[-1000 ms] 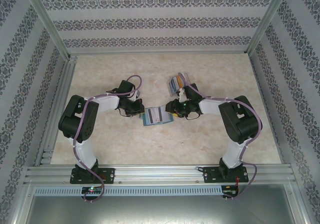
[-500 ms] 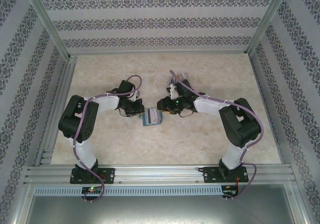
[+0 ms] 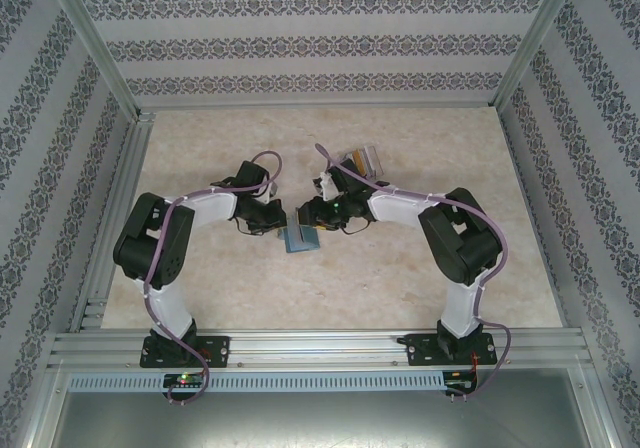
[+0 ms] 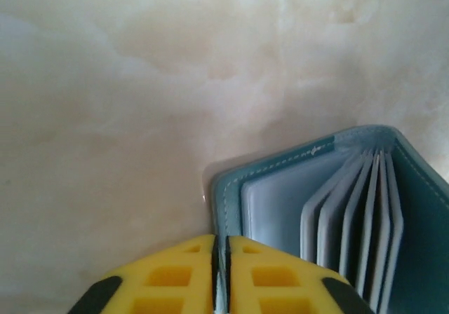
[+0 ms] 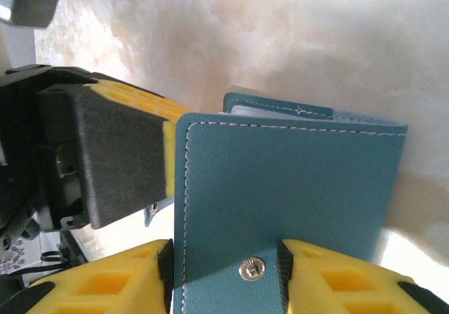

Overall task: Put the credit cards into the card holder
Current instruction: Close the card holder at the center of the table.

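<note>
The teal card holder (image 3: pixel 300 240) stands half folded on the marble between both grippers. My left gripper (image 4: pixel 221 272) is shut on the thin edge of one cover, and the grey-blue sleeves (image 4: pixel 351 209) fan out beside it. My right gripper (image 5: pixel 223 268) is part open across the other cover (image 5: pixel 280 188), its pads on either side near the snap stud (image 5: pixel 249 268). From above, the left gripper (image 3: pixel 283 223) and right gripper (image 3: pixel 308 218) nearly meet over the holder. The credit cards (image 3: pixel 362 156) lie fanned on the table behind the right wrist, apart from both grippers.
The left gripper's black body (image 5: pixel 105 160) sits close against the holder's left side. Aluminium rails (image 3: pixel 120 218) and patterned walls (image 3: pixel 320 48) bound the marble tabletop (image 3: pixel 330 288). The right arm's cable (image 3: pixel 335 163) loops just in front of the cards.
My right gripper has swung left towards the left gripper, pushing the holder's cover along, so the holder now looks narrower from above. The left arm has hardly moved.
</note>
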Robot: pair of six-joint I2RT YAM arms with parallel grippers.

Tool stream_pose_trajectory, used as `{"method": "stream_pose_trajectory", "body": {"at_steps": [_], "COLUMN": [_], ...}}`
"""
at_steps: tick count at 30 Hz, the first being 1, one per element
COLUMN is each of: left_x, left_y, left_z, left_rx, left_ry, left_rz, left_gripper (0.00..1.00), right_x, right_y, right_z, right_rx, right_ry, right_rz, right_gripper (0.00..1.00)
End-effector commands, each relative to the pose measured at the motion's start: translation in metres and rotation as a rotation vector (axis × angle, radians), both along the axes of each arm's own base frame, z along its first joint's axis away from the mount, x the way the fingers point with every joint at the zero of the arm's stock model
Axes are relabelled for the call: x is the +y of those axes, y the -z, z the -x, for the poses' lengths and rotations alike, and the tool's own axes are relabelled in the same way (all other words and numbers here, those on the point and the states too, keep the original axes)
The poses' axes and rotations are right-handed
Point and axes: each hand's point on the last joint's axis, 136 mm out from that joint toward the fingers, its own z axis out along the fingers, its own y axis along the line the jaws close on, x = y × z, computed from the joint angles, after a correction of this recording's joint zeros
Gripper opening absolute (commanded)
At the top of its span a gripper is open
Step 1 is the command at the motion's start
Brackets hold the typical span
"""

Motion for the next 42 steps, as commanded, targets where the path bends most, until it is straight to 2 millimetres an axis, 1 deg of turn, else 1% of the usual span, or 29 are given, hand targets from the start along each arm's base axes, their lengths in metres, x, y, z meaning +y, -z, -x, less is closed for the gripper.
{"method": "stream_pose_trajectory", "body": {"at_steps": [1, 4, 6, 8, 10, 12, 13, 16, 19, 20, 22, 23, 25, 27, 31, 34, 38, 40, 42], "left_x": [0.01, 0.015, 0.018, 0.02, 0.02, 0.02, 0.018, 0.013, 0.006, 0.004, -0.001, -0.003, -0.008, -0.012, -0.017, -0.02, -0.029, -0.036, -0.046], "left_y": [-0.012, -0.026, -0.039, -0.051, -0.064, -0.074, -0.077, -0.081, -0.082, -0.082, -0.082, -0.082, -0.082, -0.083, -0.085, -0.086, -0.092, -0.097, -0.101], "left_z": [0.012, 0.015, 0.015, 0.012, 0.008, 0.004, 0.002, -0.004, -0.014, -0.017, -0.025, -0.028, -0.035, -0.041, -0.051, -0.057, -0.066, -0.07, -0.07], "left_rx": [0.014, -0.008, -0.036, -0.068, -0.102, -0.126, -0.131, -0.133, -0.129, -0.127, -0.125, -0.125, -0.125, -0.126, -0.137, -0.142, -0.152, -0.157, -0.161], "left_ry": [-0.024, -0.045, -0.064, -0.086, -0.099, -0.108, -0.107, -0.094, -0.071, -0.064, -0.051, -0.046, -0.04, -0.036, -0.04, -0.047, -0.037, -0.016, 0.024], "left_rz": [-0.033, -0.031, -0.016, -0.003, 0.012, 0.025, 0.031, 0.05, 0.063, 0.065, 0.073, 0.08, 0.096, 0.11, 0.129, 0.145, 0.182, 0.204, 0.217], "left_gripper": [0.21, 0.28, 0.33, 0.34, 0.34, 0.34, 0.34, 0.34, 0.34, 0.33, 0.33, 0.33, 0.33, 0.32, 0.31, 0.31, 0.31, 0.3, 0.3], "right_x": [0.001, 0.004, 0.007, 0.01, 0.012, 0.012, 0.013, 0.015, 0.018, 0.018, 0.017, 0.015, 0.011, 0.008, 0.0, -0.006, -0.022, -0.035, -0.039], "right_y": [0.005, -0.001, 0.002, 0.009, 0.02, 0.03, 0.036, 0.046, 0.05, 0.048, 0.039, 0.032, 0.013, -0.006, -0.038, -0.053, -0.058, -0.053, -0.046], "right_z": [0.007, 0.007, 0.008, 0.011, 0.015, 0.017, 0.019, 0.02, 0.024, 0.025, 0.028, 0.028, 0.028, 0.026, 0.023, 0.026, 0.035, 0.038, 0.045], "right_rx": [0.015, 0.019, 0.027, 0.04, 0.052, 0.056, 0.056, 0.047, 0.045, 0.04, 0.014, -0.001, -0.042, -0.084, -0.149, -0.171, -0.179, -0.169, -0.149], "right_ry": [-0.033, -0.05, -0.062, -0.077, -0.093, -0.106, -0.116, -0.139, -0.189, -0.202, -0.227, -0.232, -0.233, -0.218, -0.184, -0.156, -0.117, -0.063, -0.026], "right_rz": [0.037, 0.028, 0.035, 0.053, 0.097, 0.146, 0.175, 0.237, 0.288, 0.295, 0.305, 0.306, 0.303, 0.291, 0.264, 0.261, 0.281, 0.279, 0.241], "right_gripper": [0.45, 0.41, 0.38, 0.34, 0.25, 0.19, 0.17, 0.15, 0.14, 0.16, 0.27, 0.31, 0.41, 0.43, 0.44, 0.44, 0.43, 0.36, 0.28]}}
